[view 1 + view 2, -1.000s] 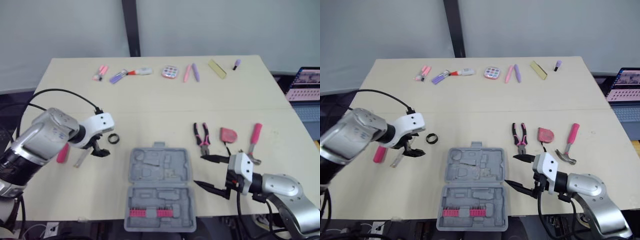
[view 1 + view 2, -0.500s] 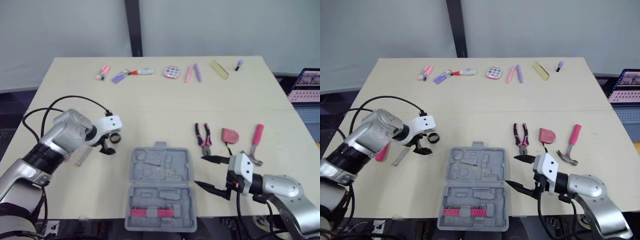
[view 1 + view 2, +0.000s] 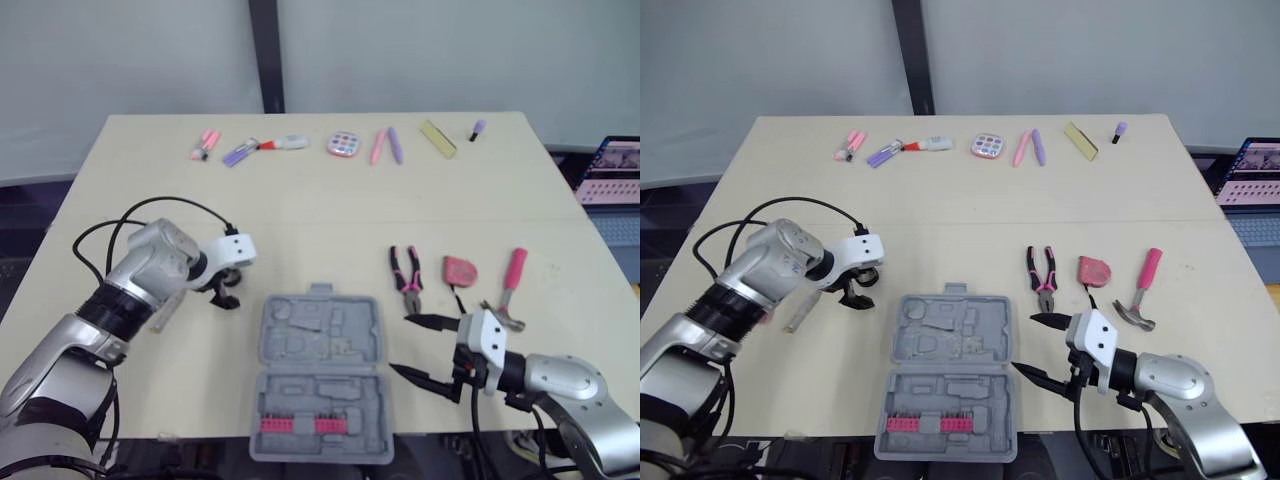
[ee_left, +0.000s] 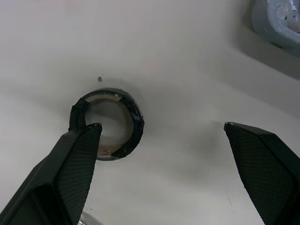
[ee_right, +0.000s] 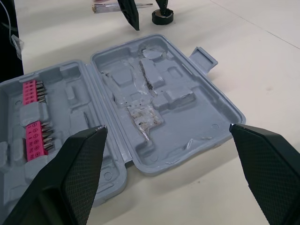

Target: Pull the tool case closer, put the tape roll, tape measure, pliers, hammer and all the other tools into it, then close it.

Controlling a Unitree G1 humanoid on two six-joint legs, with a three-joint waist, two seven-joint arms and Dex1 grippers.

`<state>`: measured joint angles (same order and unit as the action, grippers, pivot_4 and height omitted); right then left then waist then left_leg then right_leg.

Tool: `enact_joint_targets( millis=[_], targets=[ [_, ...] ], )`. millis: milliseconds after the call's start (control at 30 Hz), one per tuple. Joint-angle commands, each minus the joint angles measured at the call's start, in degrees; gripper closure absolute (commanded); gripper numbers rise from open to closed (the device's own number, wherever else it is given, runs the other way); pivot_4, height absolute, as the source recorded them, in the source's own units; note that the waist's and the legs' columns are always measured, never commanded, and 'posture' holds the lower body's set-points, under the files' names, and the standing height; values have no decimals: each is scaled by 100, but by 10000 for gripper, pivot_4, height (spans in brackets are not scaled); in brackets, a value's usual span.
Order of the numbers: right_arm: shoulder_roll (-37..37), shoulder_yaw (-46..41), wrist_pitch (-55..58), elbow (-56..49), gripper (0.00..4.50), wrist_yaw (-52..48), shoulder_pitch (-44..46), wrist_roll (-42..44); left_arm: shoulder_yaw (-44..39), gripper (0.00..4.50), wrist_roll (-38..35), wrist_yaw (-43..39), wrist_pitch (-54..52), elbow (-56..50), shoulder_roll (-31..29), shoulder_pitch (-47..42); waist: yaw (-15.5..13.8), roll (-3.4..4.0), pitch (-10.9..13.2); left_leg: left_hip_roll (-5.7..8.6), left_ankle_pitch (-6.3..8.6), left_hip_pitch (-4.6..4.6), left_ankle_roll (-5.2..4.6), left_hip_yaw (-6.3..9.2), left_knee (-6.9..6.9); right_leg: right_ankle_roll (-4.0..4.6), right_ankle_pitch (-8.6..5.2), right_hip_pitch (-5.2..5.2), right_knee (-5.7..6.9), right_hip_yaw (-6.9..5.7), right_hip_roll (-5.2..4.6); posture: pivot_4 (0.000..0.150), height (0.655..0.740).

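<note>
**Lining up on the tape roll (image 4: pixel 138 124)**

Our left end effector (image 4: pixel 161 127) gapes wide, one finger (image 4: pixel 77 157) at the flat-lying roll's rim, ready, we judge, to pinch its wall. Our right end effector (image 3: pixel 400 344), equally wide, hovers beside the open case (image 3: pixel 320 345).

In the left wrist view, one of the fingers (image 4: pixel 70 173) covers the tape roll (image 4: pixel 137 123) at its lower left, and the upper right corner cuts off the tool case (image 4: pixel 281 21). The left eye view's right edge crops a laptop (image 3: pixel 612 170).
</note>
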<state>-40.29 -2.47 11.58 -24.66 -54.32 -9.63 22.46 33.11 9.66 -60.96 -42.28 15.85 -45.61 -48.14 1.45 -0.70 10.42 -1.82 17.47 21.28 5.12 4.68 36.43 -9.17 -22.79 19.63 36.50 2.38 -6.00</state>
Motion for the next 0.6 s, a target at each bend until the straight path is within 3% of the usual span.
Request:
enact_joint_targets(
  millis=[33,200,233,333,533,600],
  targets=[
    [-14,-82,-36,-237,791,52,-27,34,-142,0,124,-19,57,51,35,-1,0,0,0,0,0,0,0,0,0,0,0,0,0,0,0,1500,7400],
    [-17,-97,-32,-248,791,60,-51,37,-159,0,138,-71,-6,64,85,27,0,0,0,0,0,0,0,0,2,0,0,0,2,0,0,1500,7400],
    [-17,-99,-32,-249,240,60,-56,38,-167,2454,145,-76,-14,61,86,31,0,0,0,0,0,0,0,0,2,0,0,0,3,0,0,1500,7400],
    [-13,-104,-50,-249,0,53,-72,37,-194,13014,162,-88,-37,40,83,50,1,0,0,0,0,0,0,0,2,0,0,0,3,0,0,1500,7400],
    [5,-100,-64,-244,0,50,-81,44,-238,43050,193,-109,-49,-6,45,93,0,0,0,0,0,0,0,0,2,0,0,0,4,0,0,1500,7400],
    [8,-95,-70,-241,0,45,-86,44,-259,44211,205,-122,-61,-31,35,114,1,0,0,0,0,0,0,0,2,0,0,0,4,0,0,1500,7400]
  ],
)
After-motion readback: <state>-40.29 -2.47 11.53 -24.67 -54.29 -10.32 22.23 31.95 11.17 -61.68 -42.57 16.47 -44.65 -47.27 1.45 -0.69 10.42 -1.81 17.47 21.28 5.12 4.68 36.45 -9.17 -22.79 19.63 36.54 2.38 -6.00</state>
